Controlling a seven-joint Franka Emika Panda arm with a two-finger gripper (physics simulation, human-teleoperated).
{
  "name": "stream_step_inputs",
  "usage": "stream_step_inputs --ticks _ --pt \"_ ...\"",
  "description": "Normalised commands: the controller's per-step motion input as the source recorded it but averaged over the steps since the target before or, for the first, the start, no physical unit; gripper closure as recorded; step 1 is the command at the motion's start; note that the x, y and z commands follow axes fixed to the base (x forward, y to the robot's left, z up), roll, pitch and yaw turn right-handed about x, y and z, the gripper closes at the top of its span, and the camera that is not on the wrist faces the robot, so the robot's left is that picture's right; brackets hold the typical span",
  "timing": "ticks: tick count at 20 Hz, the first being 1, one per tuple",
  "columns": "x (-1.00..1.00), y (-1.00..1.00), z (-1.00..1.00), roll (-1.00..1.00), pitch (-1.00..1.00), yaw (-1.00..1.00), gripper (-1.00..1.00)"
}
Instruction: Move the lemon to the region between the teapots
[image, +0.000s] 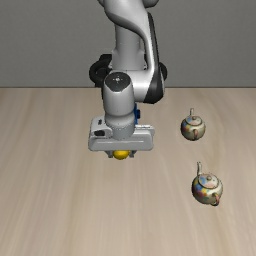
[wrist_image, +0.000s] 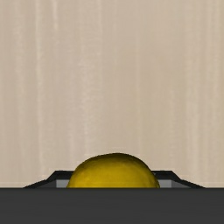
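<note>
The end effector (image: 120, 152) seemingly clasps the lemon (wrist_image: 114, 173), well apart from both teapots (image: 193, 126) (image: 207, 187).

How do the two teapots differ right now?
1. The rear teapot stands closer to the robot's base. The front teapot stands farther forward and slightly more toward the exterior view's right.
2. The front teapot looks slightly larger than the rear teapot.

Both are round with the same multicoloured pattern. Both stand upright on the table, to the exterior view's right of the lemon.
</note>
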Motion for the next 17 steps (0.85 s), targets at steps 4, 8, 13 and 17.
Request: stream_step_inputs --ticks 4,8,13,17 --pt "0.00 1.00 0.00 0.00 0.00 0.00 1.00" --pt "0.00 1.00 0.00 0.00 0.00 0.00 1.00" --pt "0.00 1.00 0.00 0.00 0.00 0.00 1.00" --pt "0.00 1.00 0.00 0.00 0.00 0.00 1.00"
